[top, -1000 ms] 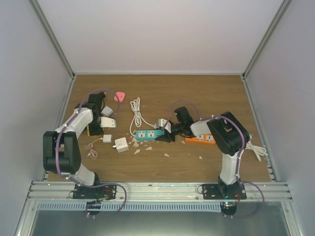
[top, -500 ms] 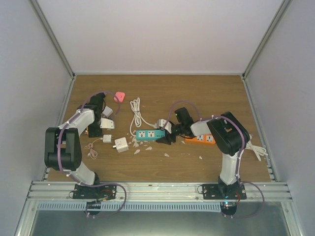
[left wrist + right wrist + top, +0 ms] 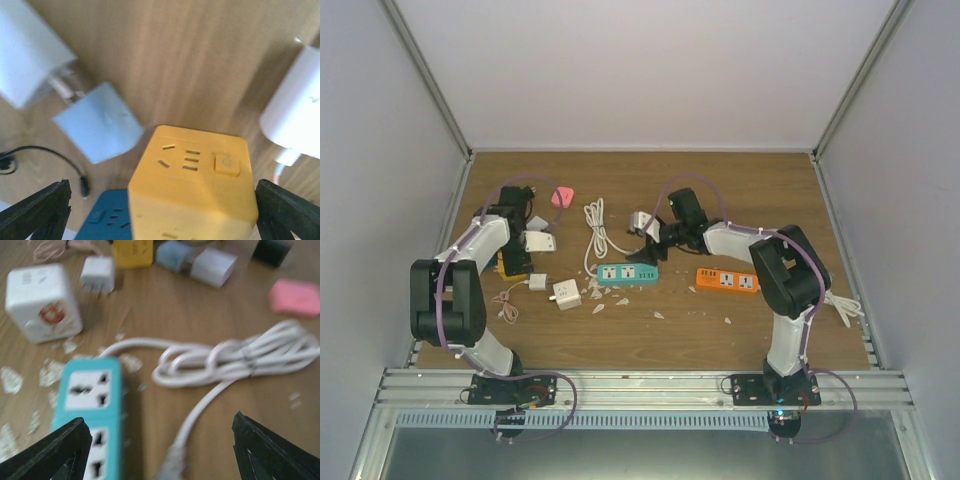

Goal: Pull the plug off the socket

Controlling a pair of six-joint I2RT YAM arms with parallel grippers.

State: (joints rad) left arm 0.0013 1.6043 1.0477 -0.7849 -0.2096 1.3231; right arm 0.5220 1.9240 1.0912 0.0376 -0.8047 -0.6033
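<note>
The white plug (image 3: 30, 60) lies on the left side of the table (image 3: 750, 190). It looks joined by a short metal stub to a pale blue socket block (image 3: 97, 122), though the blur hides how deep it sits. The pair is just right of the left arm's tip, beside a yellow cube socket (image 3: 192, 185).

The left pincer (image 3: 161, 192) has its fingers (image 3: 37, 210) spread wide and grips nothing. It is over the yellow cube, which fills the gap between them. The plug and its block are outside that gap, just past one fingertip and not touching it. A dark blue cube (image 3: 105, 220) sits against the yellow one, with a thin black cable (image 3: 45, 152) close by. On the cube's near side there is a small white charger (image 3: 295, 110).

The right pincer (image 3: 159, 440) is also spread wide and empty. It is well to the right of the plug, which appears small at the top of its wrist view. Between pincer and plug are a coiled white cable (image 3: 235, 360) and a white adapter with a red mark (image 3: 42, 302). A teal power strip (image 3: 92, 415) lies below this pincer, and the sockets in view have nothing in them. A pink block (image 3: 295, 297) sits farther back, an orange power strip (image 3: 727, 281) lies to the right, and pale scraps (image 3: 658, 315) dot the near table.
</note>
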